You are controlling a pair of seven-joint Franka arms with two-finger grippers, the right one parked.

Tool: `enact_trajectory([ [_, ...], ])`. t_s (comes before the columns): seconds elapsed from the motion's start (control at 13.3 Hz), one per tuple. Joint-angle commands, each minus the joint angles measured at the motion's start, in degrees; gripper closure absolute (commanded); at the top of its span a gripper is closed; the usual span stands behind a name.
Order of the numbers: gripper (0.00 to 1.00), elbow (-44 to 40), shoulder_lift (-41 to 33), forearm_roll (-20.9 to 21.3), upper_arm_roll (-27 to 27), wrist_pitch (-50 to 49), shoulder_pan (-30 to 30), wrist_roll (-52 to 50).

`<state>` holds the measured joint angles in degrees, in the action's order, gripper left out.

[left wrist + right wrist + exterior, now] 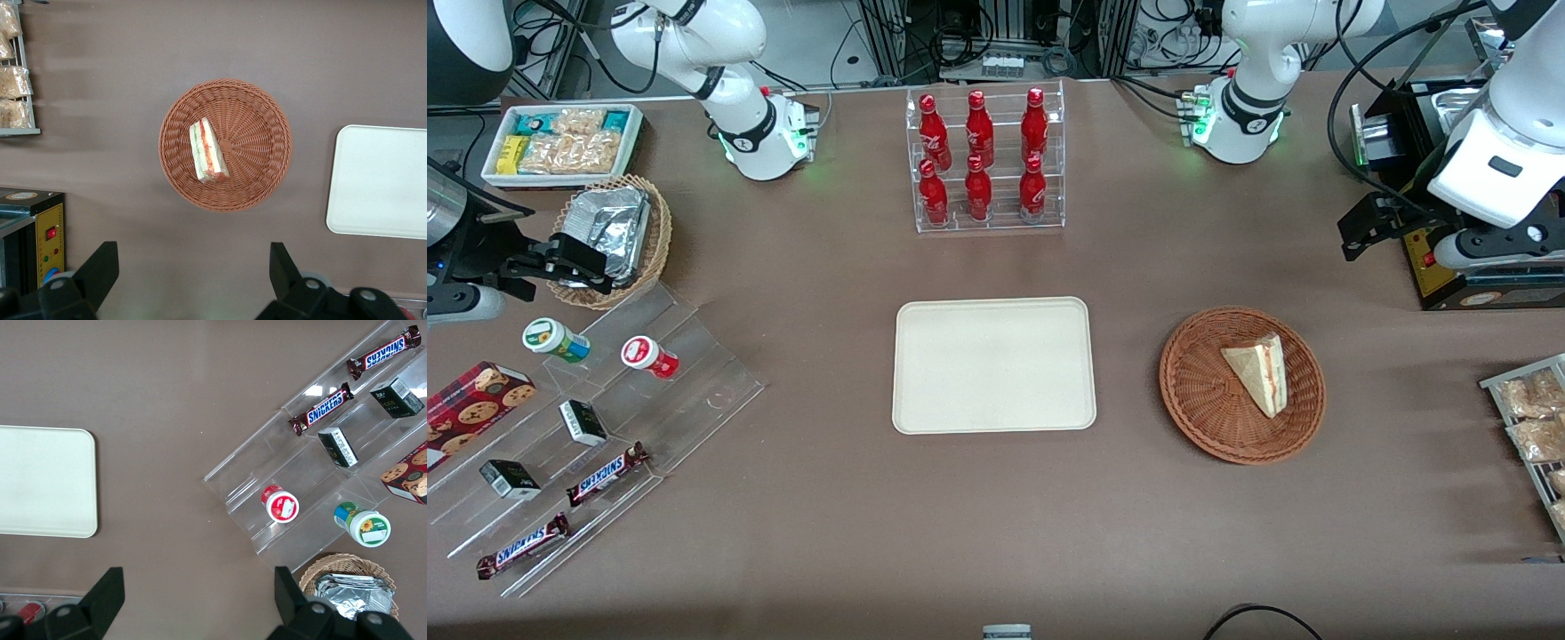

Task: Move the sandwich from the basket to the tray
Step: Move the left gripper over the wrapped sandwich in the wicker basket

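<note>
The sandwich (1258, 373) (208, 152) is a pale triangular wedge with red and green filling along its edge. It lies in the shallow reddish-brown wicker basket (1209, 400) (257, 143). The cream tray (994, 364) (380, 180) (43, 480) lies flat beside the basket, toward the parked arm's end, with nothing on it. My gripper (1356, 233) (192, 267) hangs high over the table, farther from the front camera than the basket and toward the working arm's end. Its black fingers (100, 267) stand wide apart with nothing between them, so it is open.
A black box with a yellow panel (1449, 258) (33, 233) stands close to my gripper. A wire rack of snack packets (1529, 418) sits at the working arm's end. A rack of red bottles (987, 160) stands farther back than the tray. Acrylic steps with snacks (605, 418) lie toward the parked arm's end.
</note>
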<state>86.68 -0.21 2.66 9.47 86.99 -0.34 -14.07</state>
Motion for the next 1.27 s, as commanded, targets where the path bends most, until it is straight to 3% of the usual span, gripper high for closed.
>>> enact_trajectory([
  [0.0,0.00,-0.19,-0.23,0.42,-0.59,-0.42,-0.54,0.88],
  [0.38,0.00,5.14,0.38,-0.29,-0.68,1.24,-0.36,1.15],
  [0.67,0.00,19.11,-0.93,-0.29,-0.95,16.51,0.16,1.15],
  [1.2,0.00,33.36,0.12,-1.25,-1.74,35.76,0.25,-2.61],
])
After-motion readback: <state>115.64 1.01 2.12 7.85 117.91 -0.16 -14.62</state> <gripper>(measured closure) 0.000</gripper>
